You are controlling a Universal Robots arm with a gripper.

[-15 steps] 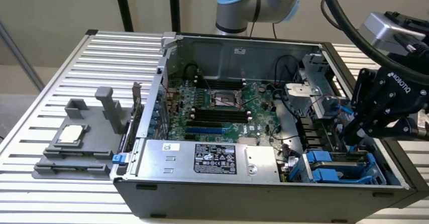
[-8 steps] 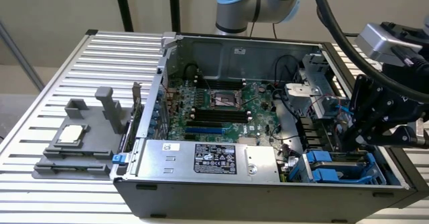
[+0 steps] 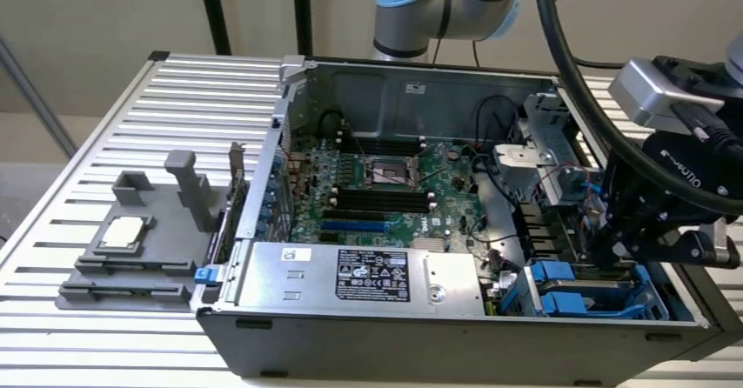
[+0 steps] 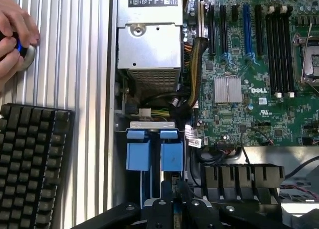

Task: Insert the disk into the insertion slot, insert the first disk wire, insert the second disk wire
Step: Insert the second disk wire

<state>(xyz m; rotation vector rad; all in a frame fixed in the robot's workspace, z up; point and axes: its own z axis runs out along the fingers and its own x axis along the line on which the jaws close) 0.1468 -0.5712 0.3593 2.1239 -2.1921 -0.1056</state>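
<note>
Claw [image 4: 172, 201]: closed, low over the insertion slot [image 3: 598, 294] at the open computer case's [image 3: 465, 340] front corner, among its blue latches [image 4: 149, 149]. Disk: apparently seated in the slot, hidden beneath. Step: disk insertion, probably. Next move demands fine alignment with the connector.

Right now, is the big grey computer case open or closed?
Open: the grey metal computer case has no side panel, so the green motherboard is exposed.
</note>
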